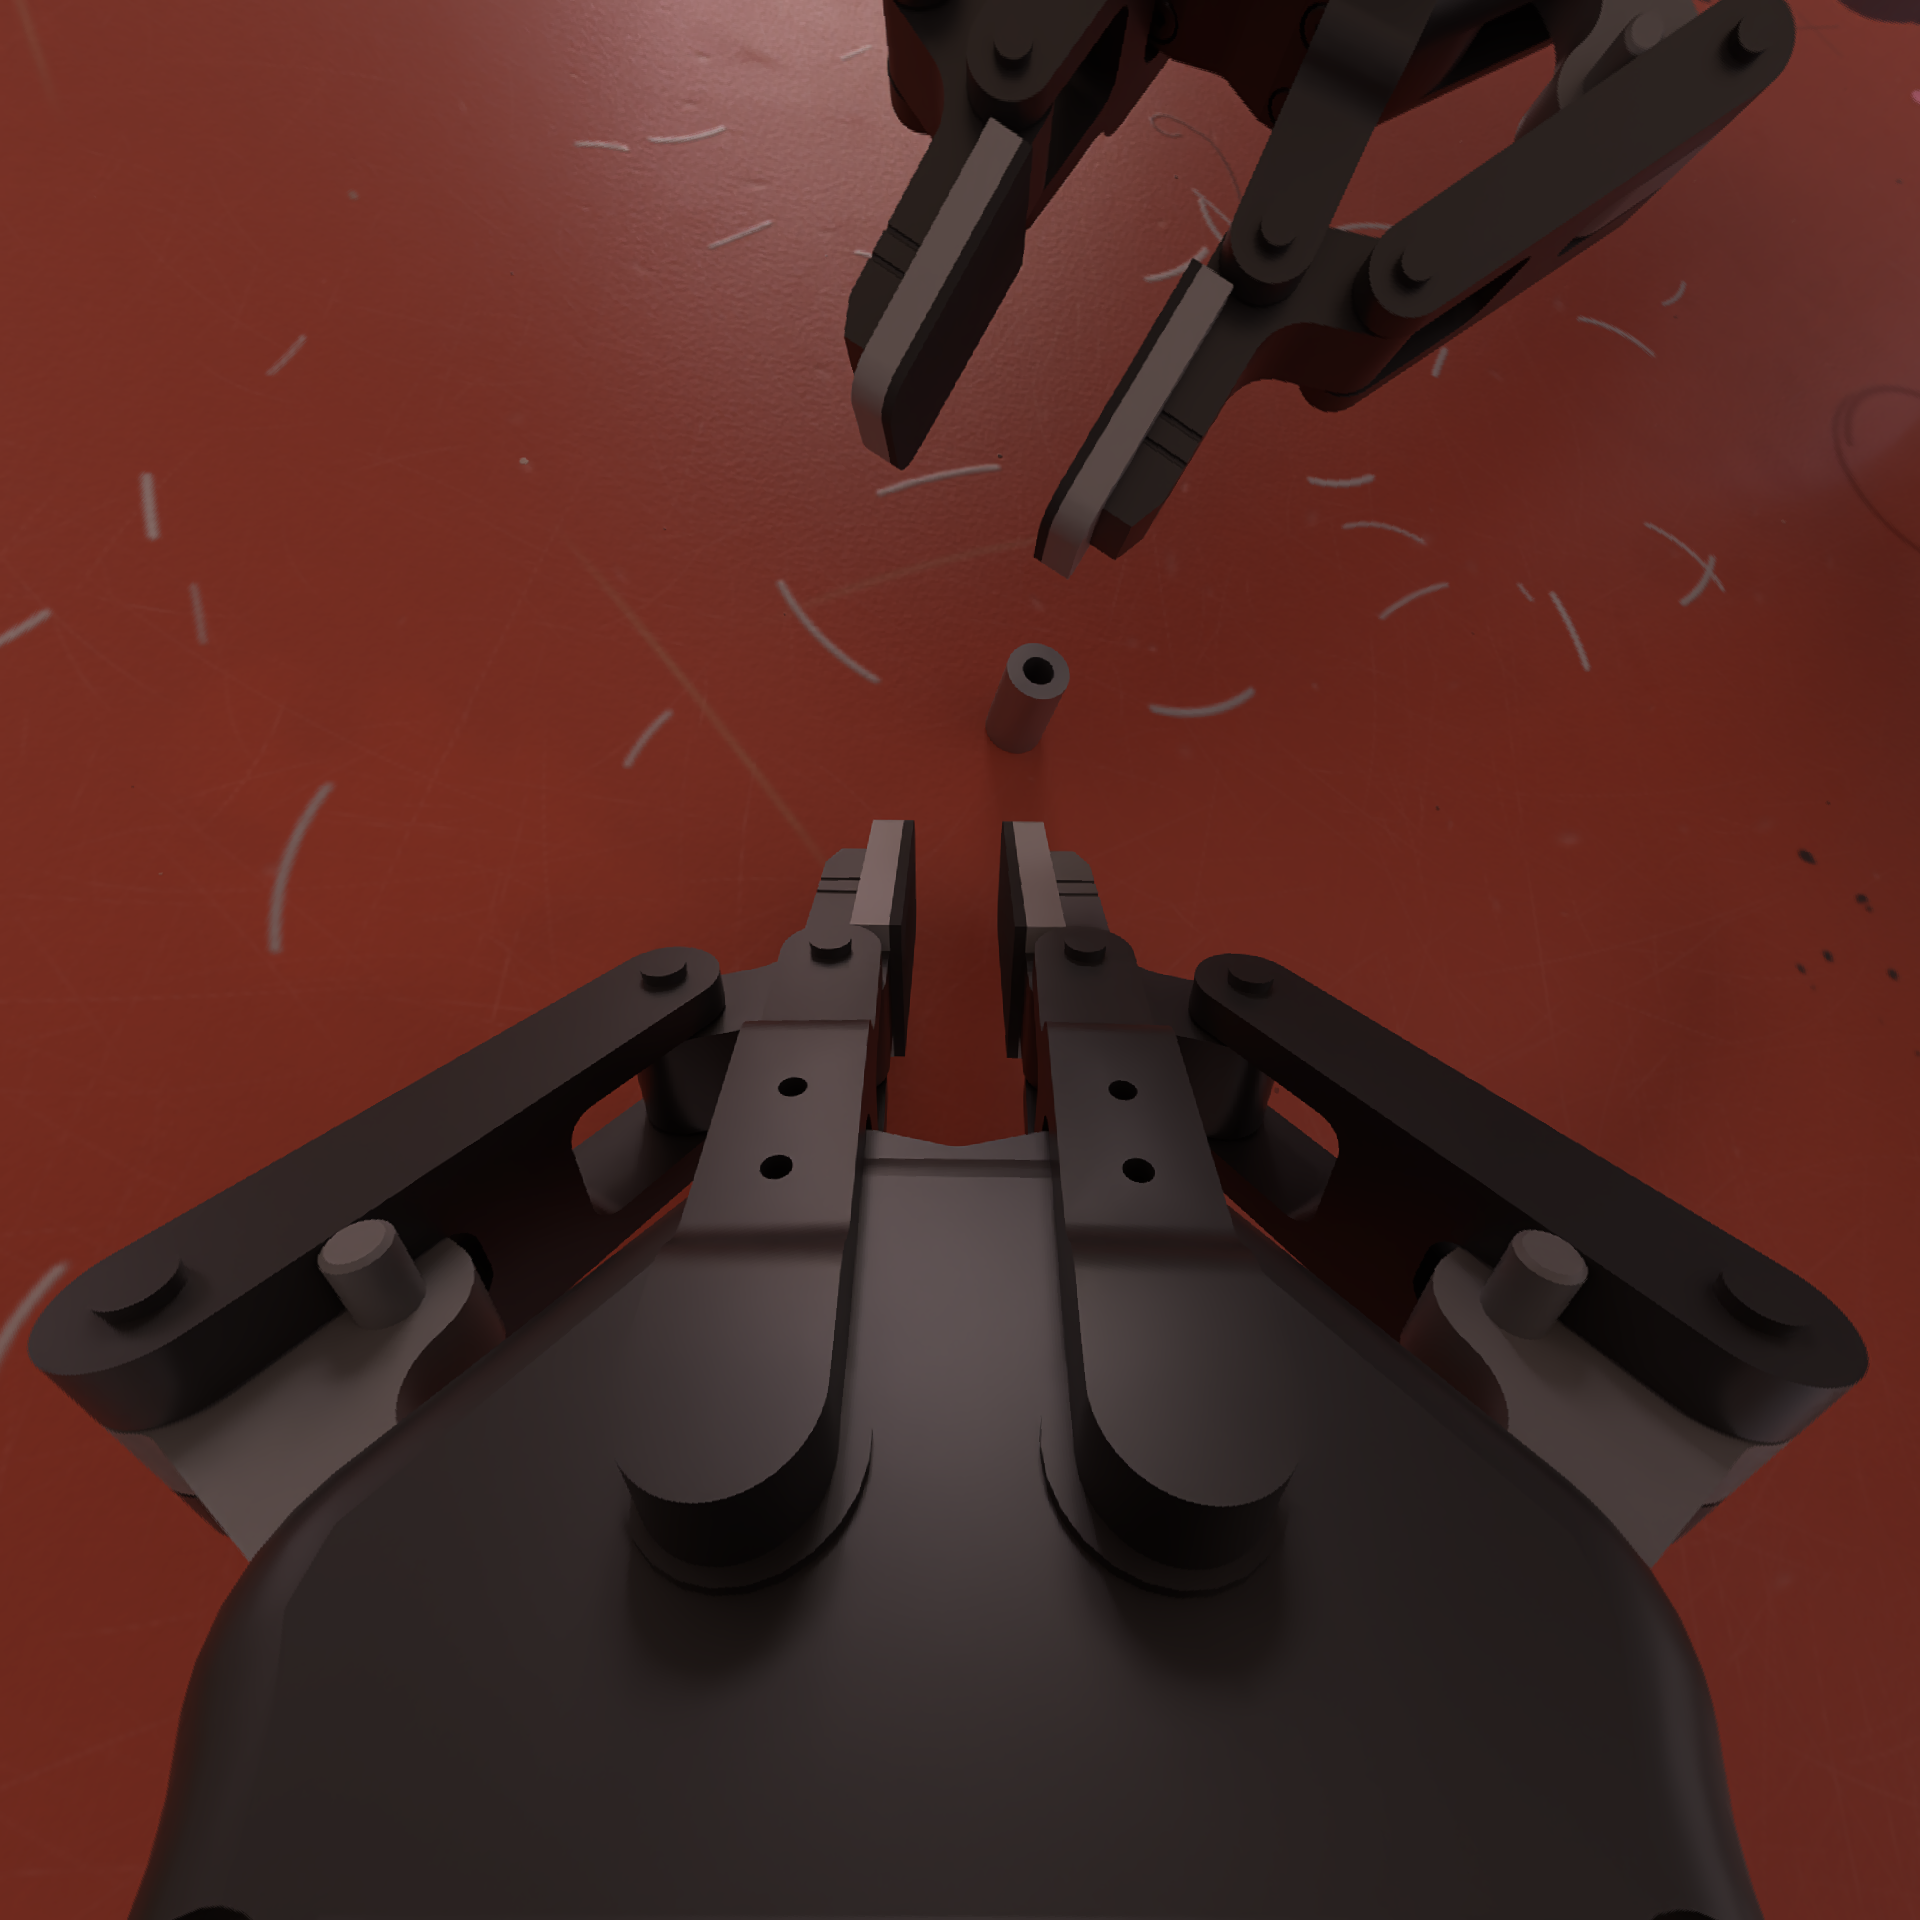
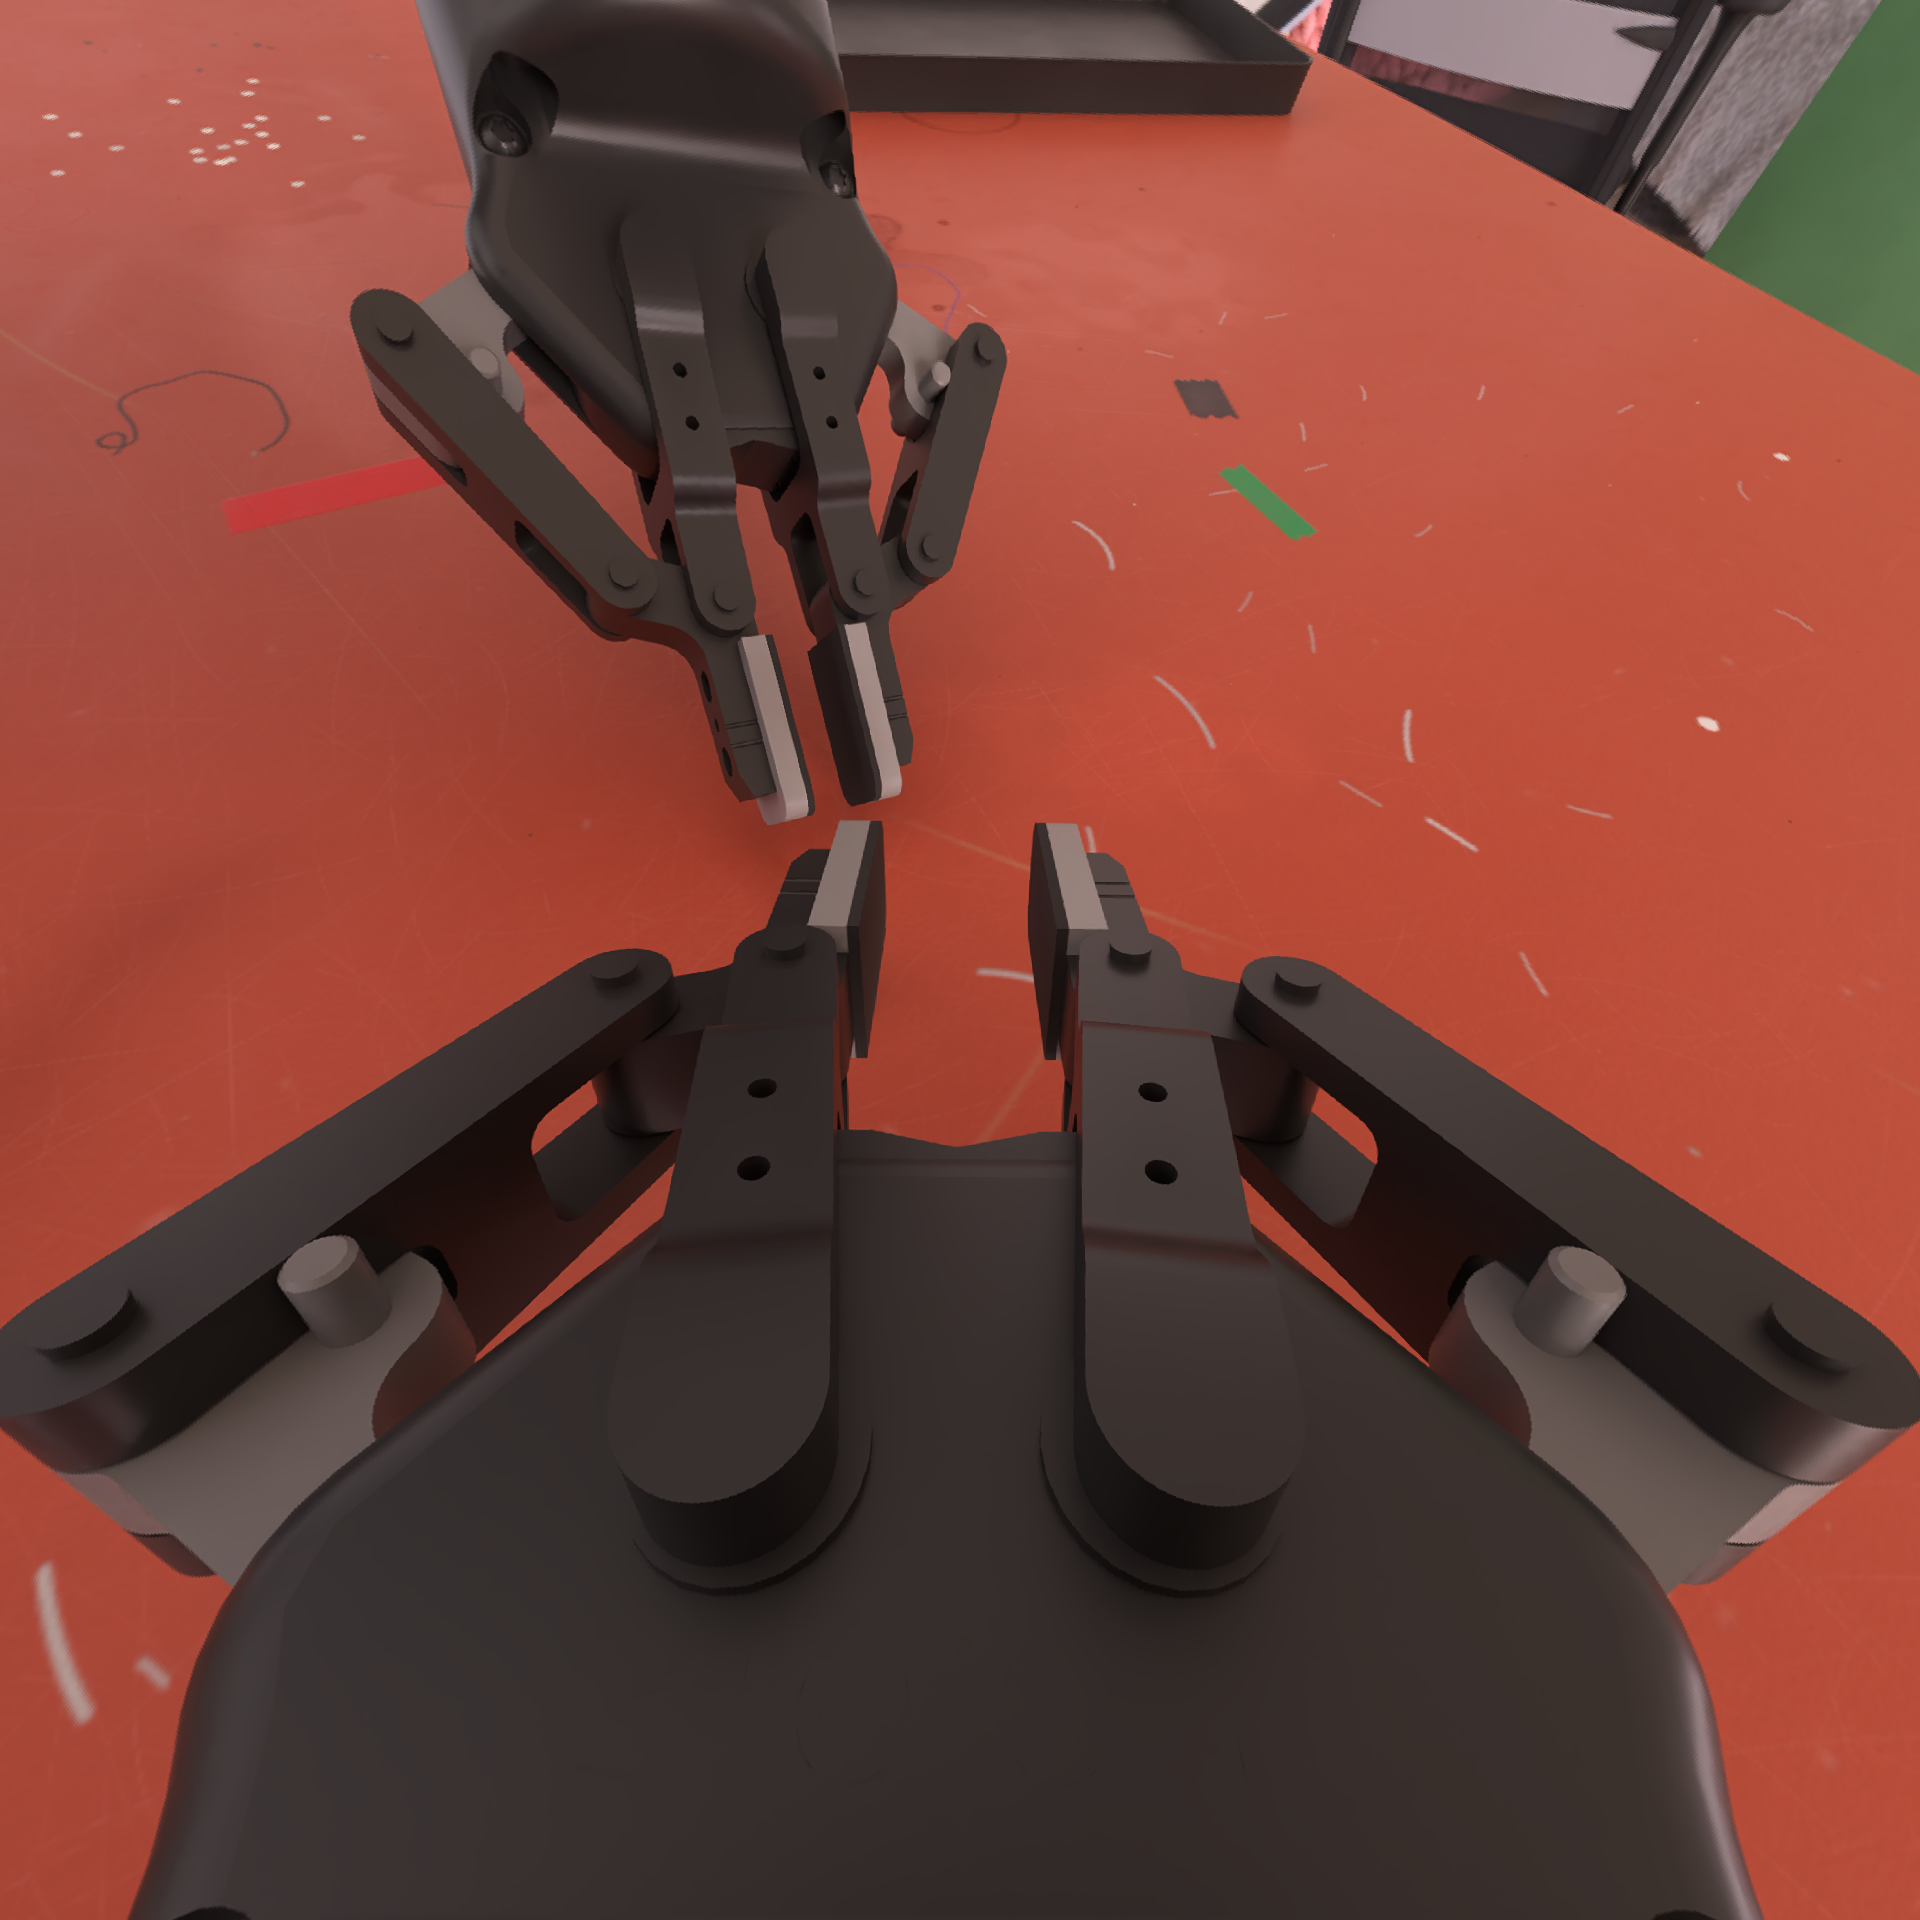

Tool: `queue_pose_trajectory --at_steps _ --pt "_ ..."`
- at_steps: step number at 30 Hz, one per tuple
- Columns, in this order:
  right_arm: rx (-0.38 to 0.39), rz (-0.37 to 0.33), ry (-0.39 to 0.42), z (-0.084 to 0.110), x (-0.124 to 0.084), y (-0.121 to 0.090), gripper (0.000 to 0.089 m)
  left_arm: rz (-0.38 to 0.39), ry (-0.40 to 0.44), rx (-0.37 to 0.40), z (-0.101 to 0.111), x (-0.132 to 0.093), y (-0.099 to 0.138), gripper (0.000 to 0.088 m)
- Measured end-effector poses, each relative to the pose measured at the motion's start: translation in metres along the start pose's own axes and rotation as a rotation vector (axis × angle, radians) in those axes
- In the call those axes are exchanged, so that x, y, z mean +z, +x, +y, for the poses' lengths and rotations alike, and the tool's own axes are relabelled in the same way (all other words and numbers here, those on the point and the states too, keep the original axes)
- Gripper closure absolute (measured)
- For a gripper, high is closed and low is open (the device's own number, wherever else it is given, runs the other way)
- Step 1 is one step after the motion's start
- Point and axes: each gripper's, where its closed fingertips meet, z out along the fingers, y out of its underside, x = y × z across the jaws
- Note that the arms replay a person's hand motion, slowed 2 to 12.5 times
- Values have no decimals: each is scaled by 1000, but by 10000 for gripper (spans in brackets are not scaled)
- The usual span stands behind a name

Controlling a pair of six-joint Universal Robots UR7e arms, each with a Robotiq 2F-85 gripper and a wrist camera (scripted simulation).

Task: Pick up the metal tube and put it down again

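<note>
The small grey metal tube (image 1: 1027,712), a short hollow cylinder with a dark bore, stands on end on the scuffed red-orange bench (image 1: 416,623), free of both tools and touching neither. In the left wrist view the left dark grey two-finger tool (image 1: 958,871) hangs just short of the tube, its 2 pale-padded fingertips (image 1: 883,873) set a narrow gap apart with nothing between them, so it is parted slightly and holds nothing; the tube sits just beyond that gap and a little to one side of its line. The right dark grey two-finger tool (image 1: 971,509) reaches in from the far side of the same view, tilted, its fingers spread wider, with 1 fingertip ending near the tube's open top without meeting it. From the right wrist view the right tool (image 2: 956,873) shows an open, empty gap over bare bench, and the tube cannot be made out there. Opposite it the left tool (image 2: 831,795) points down at a slant, its pads nearly together, tips close to the right tool's own fingertip. Farther back on the bench (image 2: 1455,935) lie a red strip of tape (image 2: 332,497), a short green strip of tape (image 2: 1268,502), a small dark grey patch (image 2: 1205,398) and a thin dark looped scribble (image 2: 197,410), with a low dark grey tray (image 2: 1070,78) at the far edge and pale curved scratches scattered around
</note>
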Motion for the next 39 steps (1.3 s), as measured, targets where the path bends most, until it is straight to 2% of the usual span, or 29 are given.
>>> queue_pose_trajectory --at_steps 12,27,31,34,39 --pt "-1 -2 -3 0 0 0 470 1 0 -1 0 0 0 736" --pt "-5 -5 -7 0 1 -1 468 2 0 1 0 0 0 732" --pt "-12 -14 -14 1 1 -3 491 3 0 3 0 0 1 728" --pt "-19 -28 -39 4 2 -6 524 3 0 3 0 0 1 727" --pt "-24 -69 -123 15 6 -15 512 3 0 3 0 0 1 726"
